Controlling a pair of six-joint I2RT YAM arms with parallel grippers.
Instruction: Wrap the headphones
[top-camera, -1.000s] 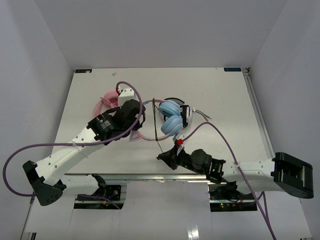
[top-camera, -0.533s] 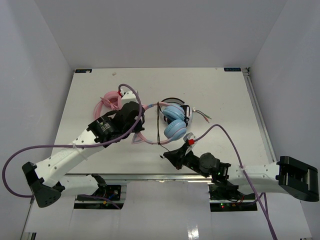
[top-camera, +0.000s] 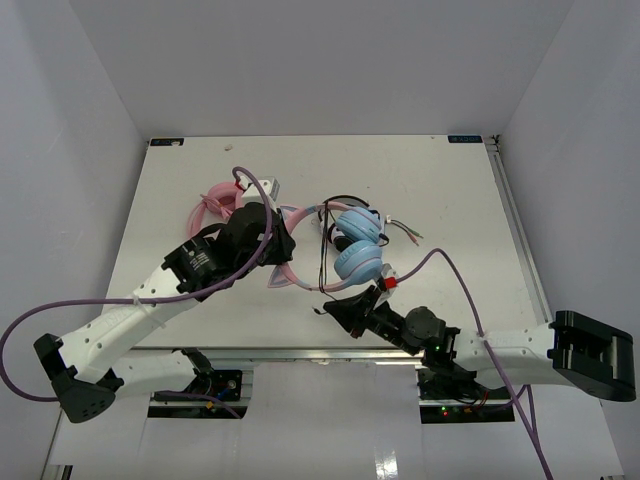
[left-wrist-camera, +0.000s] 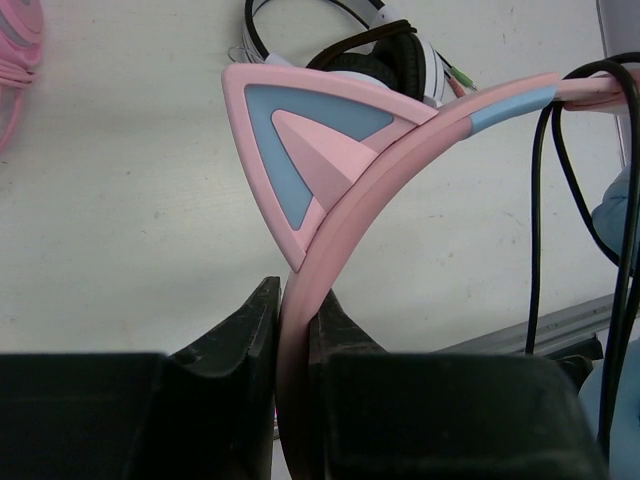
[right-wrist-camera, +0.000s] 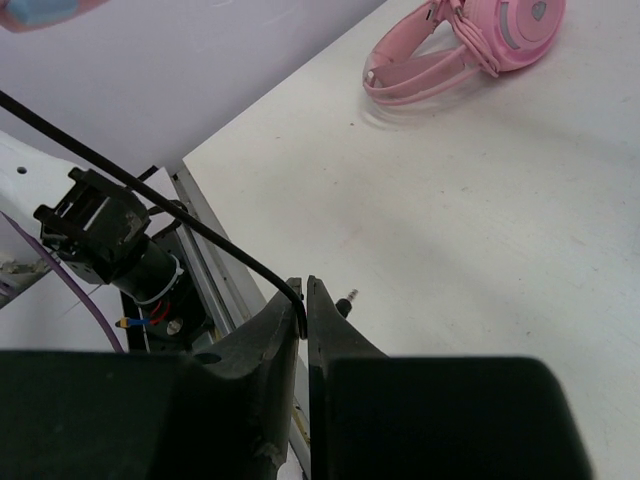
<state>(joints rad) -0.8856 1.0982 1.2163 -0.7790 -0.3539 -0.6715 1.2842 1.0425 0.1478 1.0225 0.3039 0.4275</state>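
Note:
The headphones (top-camera: 358, 247) have light blue ear cups and a pink headband (left-wrist-camera: 345, 255) with a cat ear (left-wrist-camera: 300, 150). They hang well above the table's middle. My left gripper (top-camera: 284, 246) is shut on the headband (top-camera: 300, 212), which stands pinched between the fingers (left-wrist-camera: 250, 330) in the left wrist view. The thin dark cable (top-camera: 323, 255) runs from the band down towards the near edge. My right gripper (top-camera: 330, 309) is shut on the cable (right-wrist-camera: 150, 200) close to its plug (right-wrist-camera: 347, 298). The taut cable also shows in the left wrist view (left-wrist-camera: 535, 230).
All-pink headphones (top-camera: 213, 207) lie at the back left, also seen in the right wrist view (right-wrist-camera: 470, 45). White-and-black headphones (top-camera: 385, 226) lie just behind the blue cups, their cable end trailing right. The table's near edge rail (right-wrist-camera: 215, 270) lies right below the right gripper.
The left gripper has carried the headphones a little to the right and nearer, turning them. The cable now crosses closer to the cups. The right gripper has shifted slightly right, still pinching the cable.

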